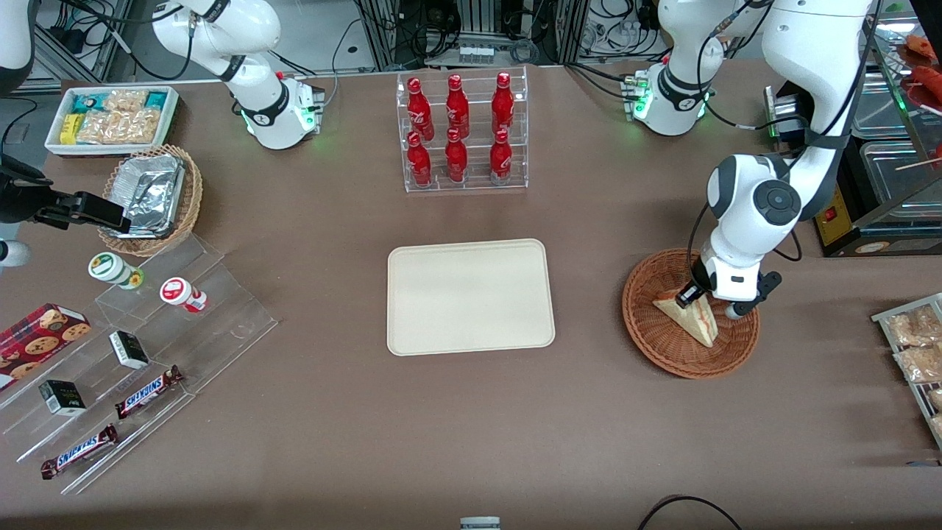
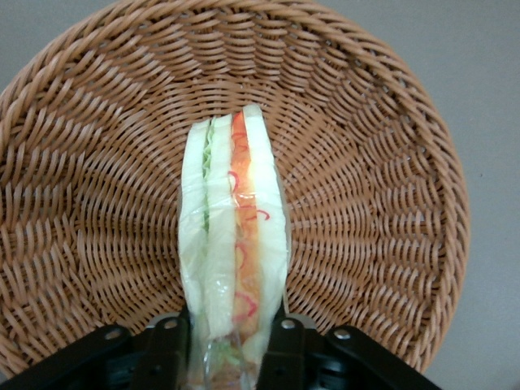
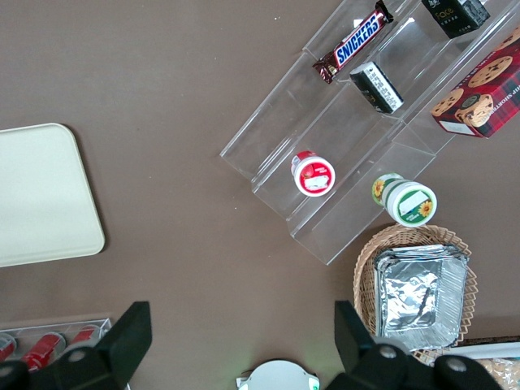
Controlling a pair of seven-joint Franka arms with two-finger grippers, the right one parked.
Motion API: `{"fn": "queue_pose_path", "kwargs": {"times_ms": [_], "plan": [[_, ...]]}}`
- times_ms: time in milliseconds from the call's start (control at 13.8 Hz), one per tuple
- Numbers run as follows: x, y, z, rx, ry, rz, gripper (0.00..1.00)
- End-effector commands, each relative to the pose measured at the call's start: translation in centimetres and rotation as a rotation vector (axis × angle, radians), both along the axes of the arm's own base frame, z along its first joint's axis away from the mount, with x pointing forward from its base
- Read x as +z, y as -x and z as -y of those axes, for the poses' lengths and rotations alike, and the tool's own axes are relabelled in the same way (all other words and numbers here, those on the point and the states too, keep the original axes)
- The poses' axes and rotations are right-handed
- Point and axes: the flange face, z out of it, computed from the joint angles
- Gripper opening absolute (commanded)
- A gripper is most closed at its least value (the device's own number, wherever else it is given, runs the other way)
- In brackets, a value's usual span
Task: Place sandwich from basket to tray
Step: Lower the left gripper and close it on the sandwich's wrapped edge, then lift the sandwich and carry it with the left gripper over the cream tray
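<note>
Gripping the soft, squashable sandwich (image 2: pixel 234 244) by its thick end inside the basket (image 2: pixel 382 203), pincer (image 2: pixel 231 345) clamping its bread faces, needing gentle pressure.

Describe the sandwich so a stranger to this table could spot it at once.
Find the cream tray at the table's middle, then look toward the working arm's end to the reddish-brown wicker basket. In it, the gripper is shut on the sandwich, a pale bread wedge with red and green filling, the only food there.
</note>
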Motion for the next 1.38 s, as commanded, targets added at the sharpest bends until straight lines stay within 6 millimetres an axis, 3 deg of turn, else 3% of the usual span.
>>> {"fn": "queue_pose_path", "kwargs": {"times_ms": [0, 217, 362, 507, 725, 942, 1087, 1304], "plan": [[1.9, -1.0, 0.1, 0.012, 0.003, 0.028, 0.0], [6.3, -2.3, 0.8, -0.005, -0.018, -0.039, 0.0], [10.5, -3.7, 2.2, -0.056, -0.068, -0.089, 0.0], [14.6, -4.9, 5.7, -0.113, -0.086, -0.117, 0.0], [18.0, -5.4, 12.3, -0.197, -0.077, -0.076, 0.0], [18.0, -4.7, 20.5, -0.315, -0.073, -0.09, 0.0], [16.5, -3.4, 27.2, -0.411, -0.074, -0.097, 0.0], [13.6, -2.5, 33.6, -0.494, -0.069, -0.106, 0.0]]}}
